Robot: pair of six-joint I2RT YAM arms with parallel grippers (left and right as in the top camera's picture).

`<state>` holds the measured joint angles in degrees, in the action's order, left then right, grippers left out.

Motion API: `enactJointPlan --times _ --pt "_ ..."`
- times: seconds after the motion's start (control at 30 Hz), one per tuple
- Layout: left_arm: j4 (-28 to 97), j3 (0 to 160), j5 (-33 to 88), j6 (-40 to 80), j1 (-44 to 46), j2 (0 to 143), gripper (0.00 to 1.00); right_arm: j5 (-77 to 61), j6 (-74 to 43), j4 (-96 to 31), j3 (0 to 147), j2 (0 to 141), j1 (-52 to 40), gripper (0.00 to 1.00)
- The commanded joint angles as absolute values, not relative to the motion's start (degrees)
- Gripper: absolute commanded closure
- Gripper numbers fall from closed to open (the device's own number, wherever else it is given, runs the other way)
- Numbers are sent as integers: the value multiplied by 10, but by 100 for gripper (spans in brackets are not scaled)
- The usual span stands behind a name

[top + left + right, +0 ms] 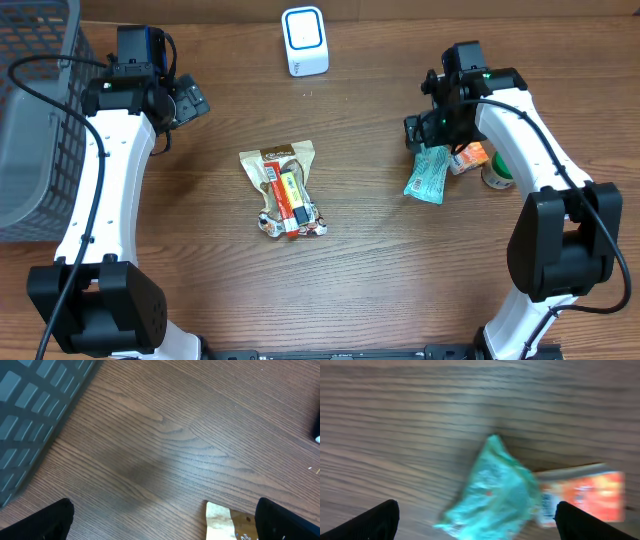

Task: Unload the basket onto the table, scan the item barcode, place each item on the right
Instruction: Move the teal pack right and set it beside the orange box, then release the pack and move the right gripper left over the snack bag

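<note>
A teal packet (pixel 428 176) lies on the table at the right, blurred in the right wrist view (pixel 495 491). My right gripper (pixel 425 135) hovers just above it, open; in the wrist view (pixel 477 522) its fingers stand wide on either side of the packet and touch nothing. A white barcode scanner (pixel 304 40) stands at the back centre. A brown and white snack pack (pixel 284 190) lies in the middle; its corner (pixel 225 522) shows in the left wrist view. My left gripper (pixel 195 100) (pixel 165 522) is open over bare wood at the back left.
An orange pack (pixel 471 156) (pixel 590 494) and a green and white item (pixel 497 176) lie right beside the teal packet. A grey mesh basket (pixel 35 110) (pixel 35 405) fills the far left edge.
</note>
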<state>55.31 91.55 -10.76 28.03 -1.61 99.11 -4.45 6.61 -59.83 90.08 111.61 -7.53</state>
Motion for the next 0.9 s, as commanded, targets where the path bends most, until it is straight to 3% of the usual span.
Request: enactJointPlan --times 0.0,0.13,0.53,0.87 --pt "553 919 -109 268 -18 986 0 -141 -24 -599 901 1109 -98 0" --pt "553 919 -109 268 -18 986 0 -157 -86 -612 901 1109 -126 0" --pt "553 919 -109 268 -18 986 0 -205 -90 -637 901 1109 -199 0" --pt "553 919 -109 268 -18 986 0 -205 -90 -609 901 1109 -201 0"
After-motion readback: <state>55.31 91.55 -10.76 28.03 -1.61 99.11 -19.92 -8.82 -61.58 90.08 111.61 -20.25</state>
